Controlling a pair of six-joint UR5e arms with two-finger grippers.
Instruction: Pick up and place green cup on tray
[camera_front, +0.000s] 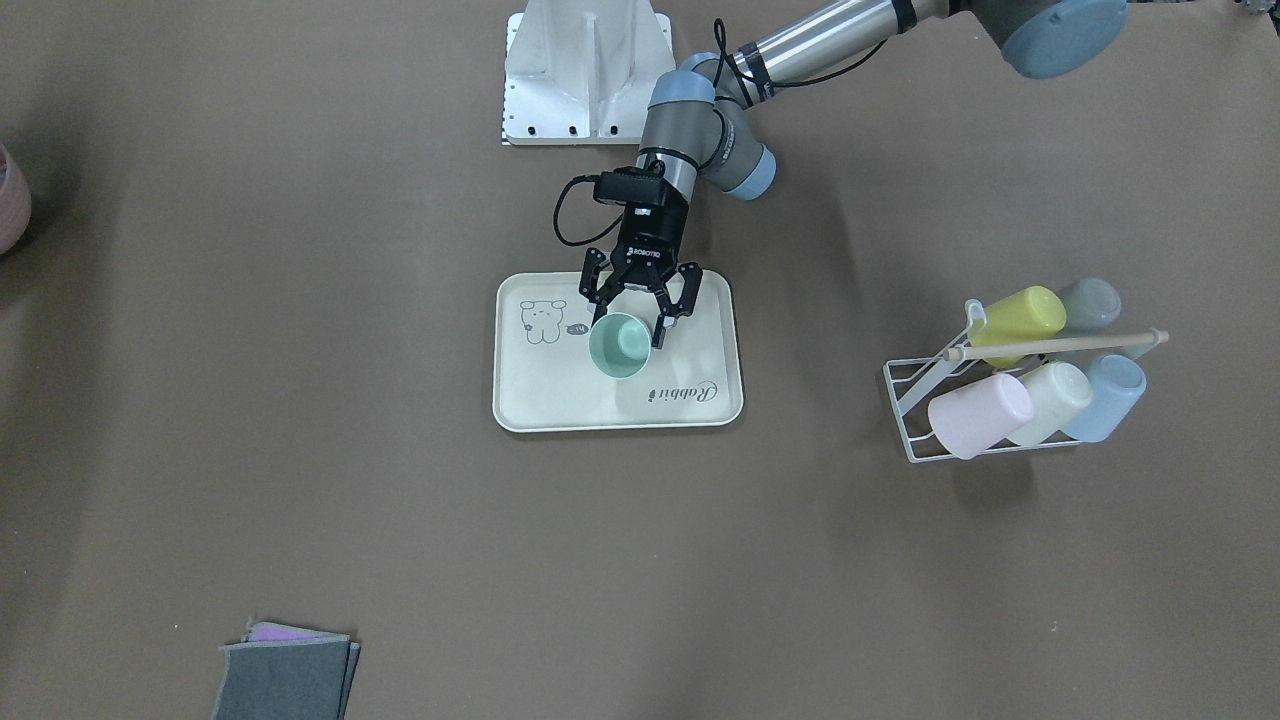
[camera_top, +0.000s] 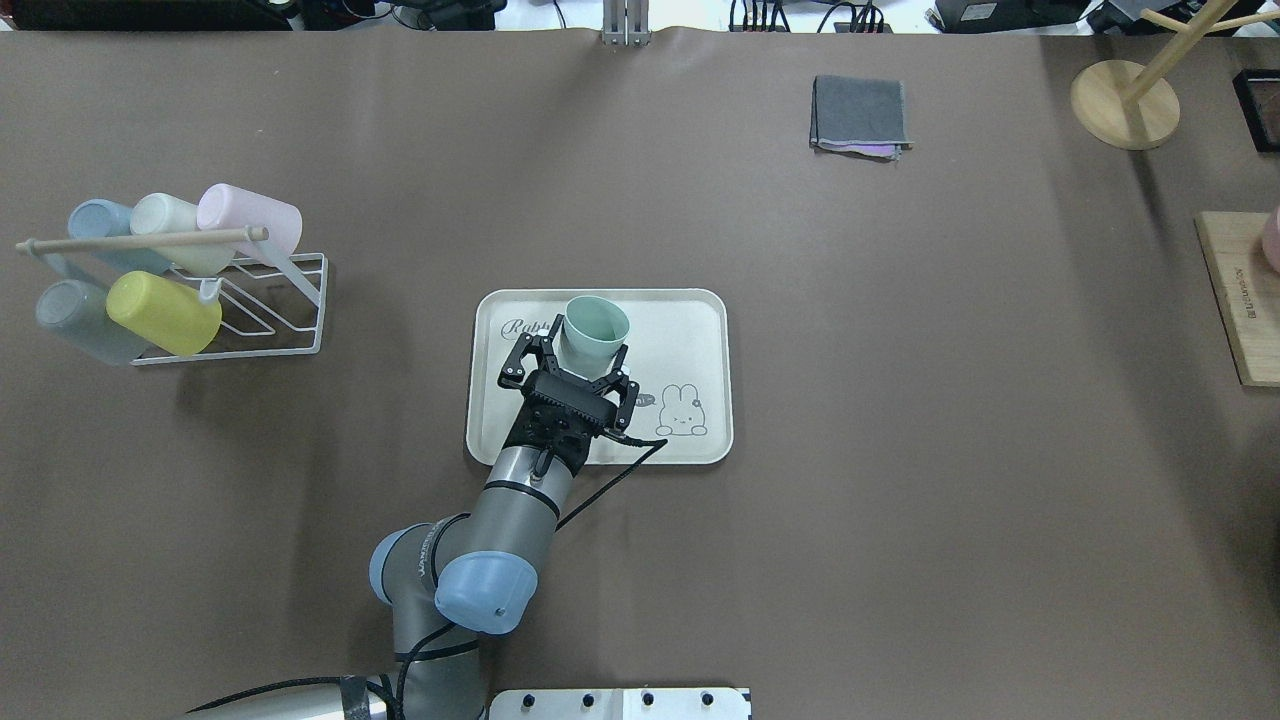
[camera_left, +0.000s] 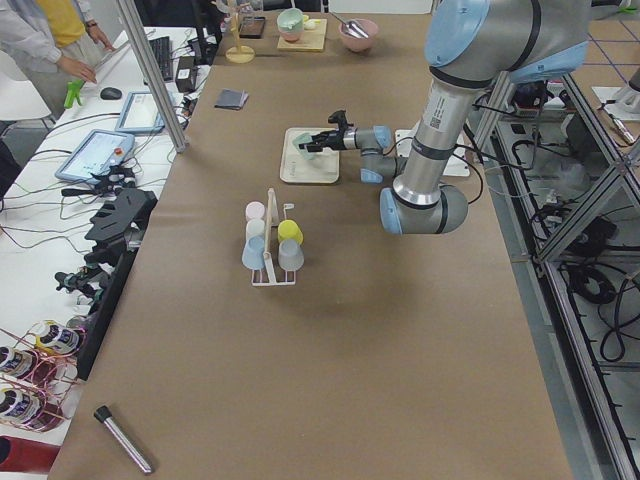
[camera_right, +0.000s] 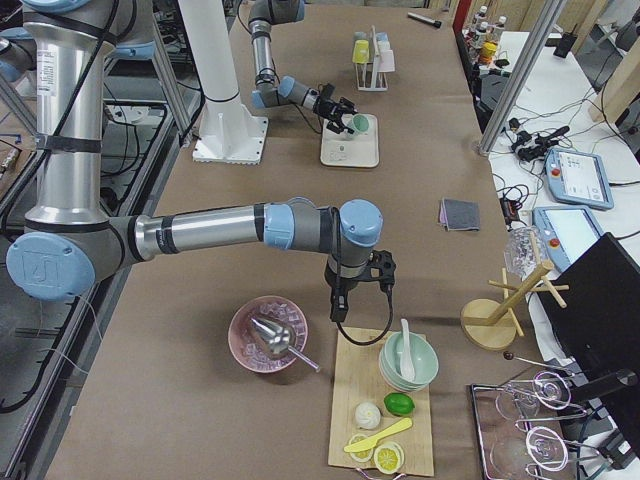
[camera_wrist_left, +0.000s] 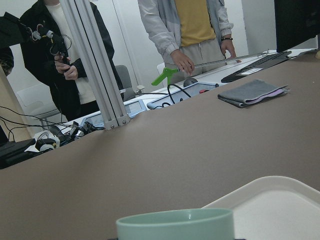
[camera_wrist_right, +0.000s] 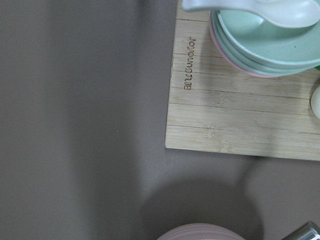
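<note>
- My left pincer (camera_front: 628, 326) reaches low over the tray (camera_front: 560, 392), its fingers spread apart, one on each side of the green cup (camera_front: 620, 347).
- The green cup is tilted, mouth leaning away from my left pincer, over the tray, near the middle between the small animal drawing and the script print.
- The tray lies flat on a plain brown table (camera_front: 300, 450) that fills the whole work surface.
- Well off to my left stands a white wire rack (camera_top: 262, 305) with cups lying on their sides, among them a pink cup (camera_front: 980, 412) and a yellow cup (camera_front: 1020, 315).
- A folded grey cloth (camera_front: 285, 680) lies near the far edge.
- My right pincer (camera_right: 337, 305) hangs pointing down at the table's right end, between a pink bowl (camera_right: 265, 335) and a wooden board (camera_wrist_right: 240, 115) that carries stacked bowls (camera_wrist_right: 270, 45); whether it is apart or together I cannot tell.
- Beyond the far edge, past an aluminium post (camera_wrist_left: 95, 65), two people (camera_wrist_left: 192, 30) stand at a desk with cables and screens.
</note>
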